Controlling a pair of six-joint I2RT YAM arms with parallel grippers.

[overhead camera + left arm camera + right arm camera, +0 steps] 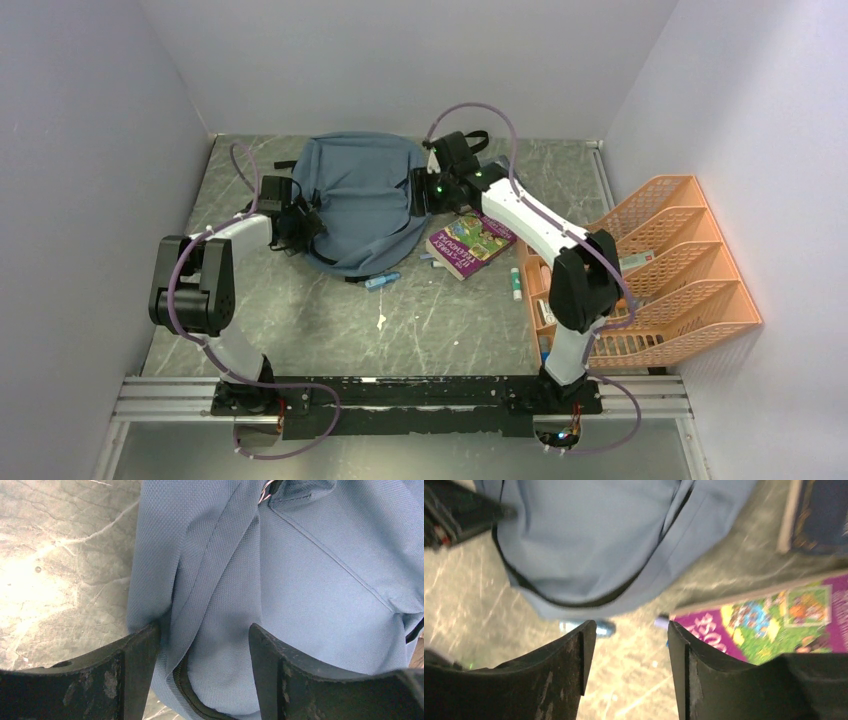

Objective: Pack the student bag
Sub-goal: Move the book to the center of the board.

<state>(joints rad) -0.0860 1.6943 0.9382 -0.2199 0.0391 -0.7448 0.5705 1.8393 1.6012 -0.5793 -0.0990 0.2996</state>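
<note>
The grey-blue student bag point(360, 200) lies flat at the back middle of the table. My left gripper point(300, 225) is at the bag's left edge. In the left wrist view its jaws point(205, 627) stand wide, around a bunched fold of the bag point(310, 580) with the black zipper point(182, 690) showing between them. My right gripper point(425, 192) is at the bag's right edge. In the right wrist view it point(631, 625) hangs open over bare table, between the bag point(589, 545) and a purple book point(774, 615). Nothing is between its fingers.
The purple book point(470, 243) lies just right of the bag, with a dark book point(819, 515) behind it. A small blue tube point(381, 281) lies at the bag's front edge. An orange mesh rack point(670, 270) stands at the right, a white stick point(516, 282) beside it.
</note>
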